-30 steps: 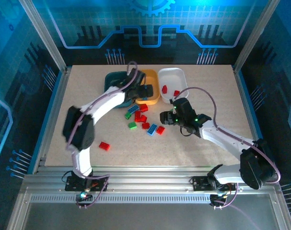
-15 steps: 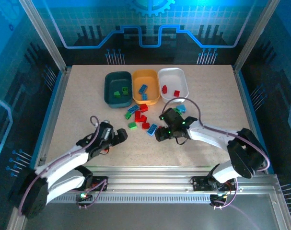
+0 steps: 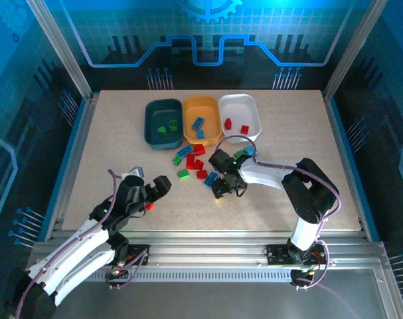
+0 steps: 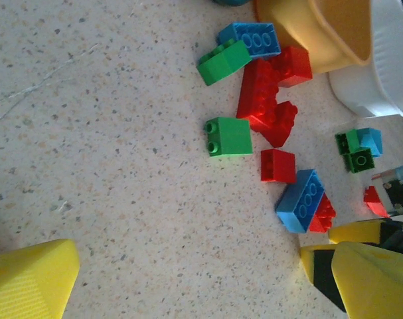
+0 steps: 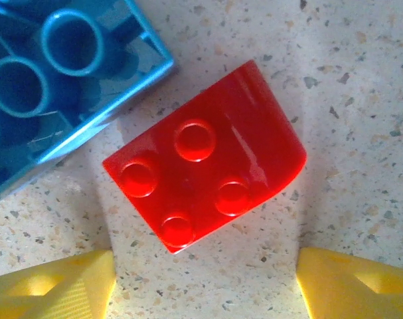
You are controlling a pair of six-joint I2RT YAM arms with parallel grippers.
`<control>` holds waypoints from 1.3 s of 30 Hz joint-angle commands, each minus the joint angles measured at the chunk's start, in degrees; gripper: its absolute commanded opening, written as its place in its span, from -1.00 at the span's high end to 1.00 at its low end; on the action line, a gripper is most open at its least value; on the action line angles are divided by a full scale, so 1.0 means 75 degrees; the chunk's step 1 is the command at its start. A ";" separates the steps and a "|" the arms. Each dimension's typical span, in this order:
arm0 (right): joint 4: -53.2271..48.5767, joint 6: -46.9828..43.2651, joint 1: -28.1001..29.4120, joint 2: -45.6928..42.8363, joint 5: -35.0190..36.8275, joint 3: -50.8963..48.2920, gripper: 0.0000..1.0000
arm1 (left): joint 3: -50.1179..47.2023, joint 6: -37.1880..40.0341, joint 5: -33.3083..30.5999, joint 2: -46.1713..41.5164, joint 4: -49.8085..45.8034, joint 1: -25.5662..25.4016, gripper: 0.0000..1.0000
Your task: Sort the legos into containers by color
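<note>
The legos lie in a loose pile (image 3: 193,161) of red, green and light blue bricks in front of the trays. Behind it stand the dark teal tray (image 3: 150,123), the orange-yellow tray (image 3: 211,109) and the white tray (image 3: 249,105). My right gripper (image 3: 220,187) is open, low over the pile's right end. A red four-stud brick (image 5: 204,176) lies just beyond its yellow fingertips (image 5: 55,289), beside an upturned blue brick (image 5: 55,73). My left gripper (image 3: 161,186) hangs open over bare table at the near left, a lone red brick (image 3: 148,207) by it.
Green bricks lie in the teal tray, blue ones in the orange-yellow tray, two red ones in the white tray. A green and blue clump (image 4: 357,143) sits right of the pile, near the white tray (image 4: 380,80). A metal rail runs along the table's near edge.
My left arm has swung back from over the trays to the near left of the table. My right gripper has slid left and down onto the pile's right end.
</note>
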 commanded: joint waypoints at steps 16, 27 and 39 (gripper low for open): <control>0.1018 -0.0544 -0.0900 0.1141 0.0718 0.1057 -0.43 | 0.0311 0.0345 -0.0127 -0.0110 -0.0735 0.0005 -0.98; 0.1338 -0.1097 -0.0973 0.1322 0.0246 0.1314 -0.33 | 0.0242 0.0328 -0.0092 -0.0110 -0.0731 0.0000 -0.98; 0.1415 -0.1168 -0.0856 0.1092 0.0191 0.1200 -0.08 | 0.0176 0.0319 -0.0051 -0.0110 -0.0644 -0.0001 -0.98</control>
